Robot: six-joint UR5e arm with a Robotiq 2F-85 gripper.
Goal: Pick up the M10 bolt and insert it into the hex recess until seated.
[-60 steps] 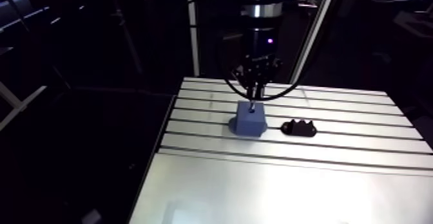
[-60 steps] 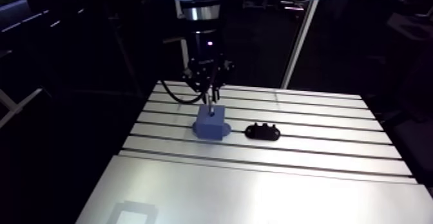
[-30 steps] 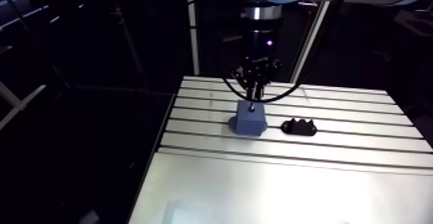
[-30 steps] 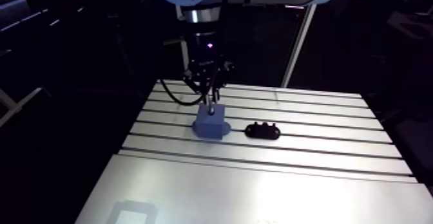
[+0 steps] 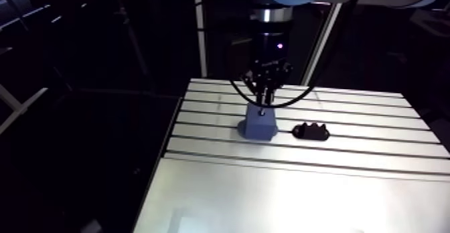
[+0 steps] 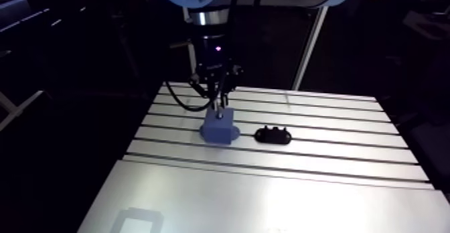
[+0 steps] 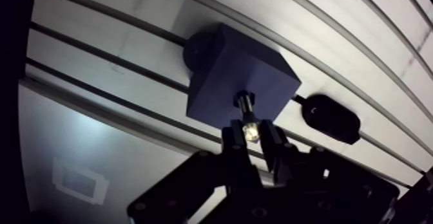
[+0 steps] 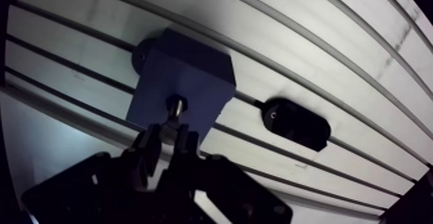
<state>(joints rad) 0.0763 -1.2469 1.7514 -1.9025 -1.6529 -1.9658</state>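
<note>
The tool has its two fingers closed on the M10 bolt, gripping it by its bright shank. In the wrist view the bolt runs straight ahead from the fingertips. Its slightly wider far end meets the top face of the blue block. The hex recess itself shows as a dark opening around the bolt's end, but how deep the bolt sits cannot be told. The block stands on the slotted aluminium tabletop, with a round foot showing at its far corner. Beside the block and clear of it lies a black oval part, resting across one of the slots.

In the arm view the block sits just below the centre of the frame. The tool comes down onto it from the top edge, and the black part is to its right.

Counted: one bolt, one blue block, one black part, one two-fingered tool.
</note>
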